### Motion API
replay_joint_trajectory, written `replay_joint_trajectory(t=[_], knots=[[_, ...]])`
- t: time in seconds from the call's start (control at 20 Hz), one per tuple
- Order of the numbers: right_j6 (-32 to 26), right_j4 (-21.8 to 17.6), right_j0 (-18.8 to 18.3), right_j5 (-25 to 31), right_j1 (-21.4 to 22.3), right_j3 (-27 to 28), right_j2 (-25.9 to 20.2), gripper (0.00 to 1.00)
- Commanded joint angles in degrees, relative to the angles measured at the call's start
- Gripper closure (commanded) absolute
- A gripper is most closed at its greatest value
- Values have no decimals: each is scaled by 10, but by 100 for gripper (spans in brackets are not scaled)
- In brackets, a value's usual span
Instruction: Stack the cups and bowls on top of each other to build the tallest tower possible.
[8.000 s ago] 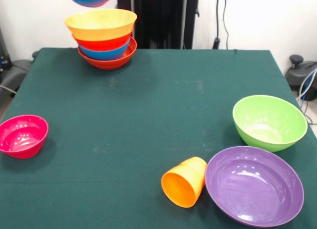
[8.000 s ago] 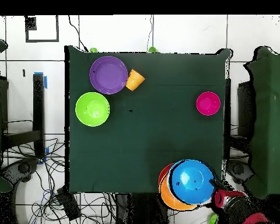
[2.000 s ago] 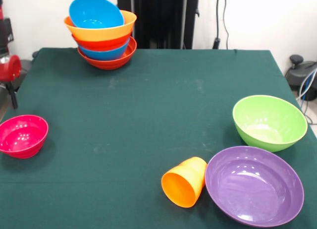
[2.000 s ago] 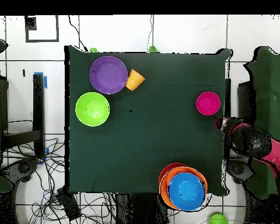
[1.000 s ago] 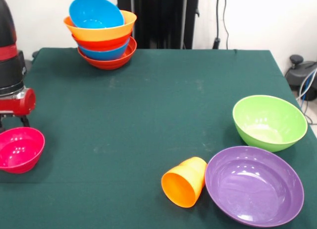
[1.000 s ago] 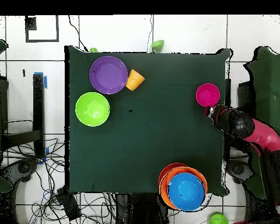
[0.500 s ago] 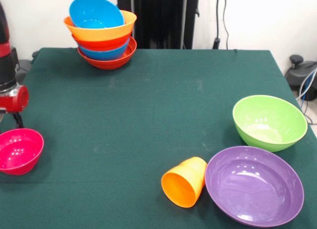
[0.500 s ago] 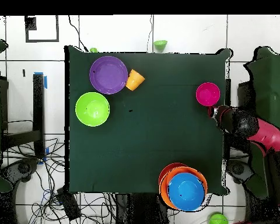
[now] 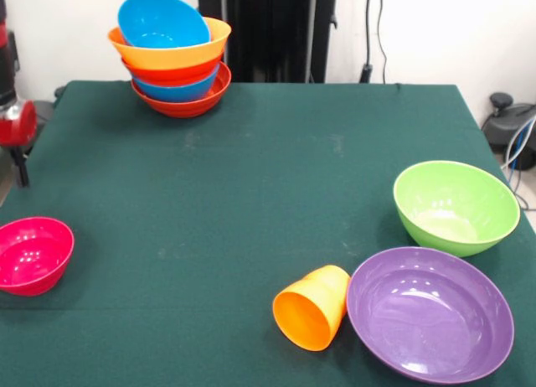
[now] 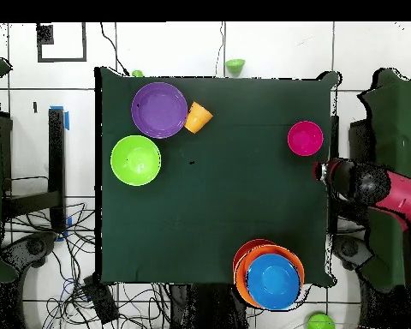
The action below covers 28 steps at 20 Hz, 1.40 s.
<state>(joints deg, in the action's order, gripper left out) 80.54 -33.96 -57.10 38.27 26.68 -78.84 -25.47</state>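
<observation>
— Where do we see the hand (image 9: 17,165)?

— At the left edge of the front view, just off the table (image 9: 251,178) edge, beyond the pink bowl (image 9: 32,255) and apart from it. We cannot tell whether it is released or clenched; it grasps nothing we can see.

— And the tower (image 9: 172,56)?

— At the table's far left corner in that view: a red-orange bowl at the base, blue, red-orange and wide orange above, and a blue bowl (image 9: 162,21) tilted on top.

— The rest?

— We find the cup (image 9: 312,307) on its side, touching the purple bowl (image 9: 430,312); the green bowl (image 9: 455,206) sits just behind the purple one.
</observation>
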Motion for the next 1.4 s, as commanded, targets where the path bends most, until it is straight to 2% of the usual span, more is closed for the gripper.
replay_joint_trajectory(t=[0.05, 0.2, 0.4, 0.6, 1.15, 1.4], knots=[[28, 7, 50, 70, 33, -41, 36, 0], [31, 17, 57, 72, 31, -33, 37, 0], [45, 42, 54, 35, 18, -23, 15, 0], [70, 59, 69, 12, 5, -9, 17, 0], [86, 83, 109, 25, -9, 22, 38, 0], [69, 77, 115, 5, -45, 52, 45, 0]])
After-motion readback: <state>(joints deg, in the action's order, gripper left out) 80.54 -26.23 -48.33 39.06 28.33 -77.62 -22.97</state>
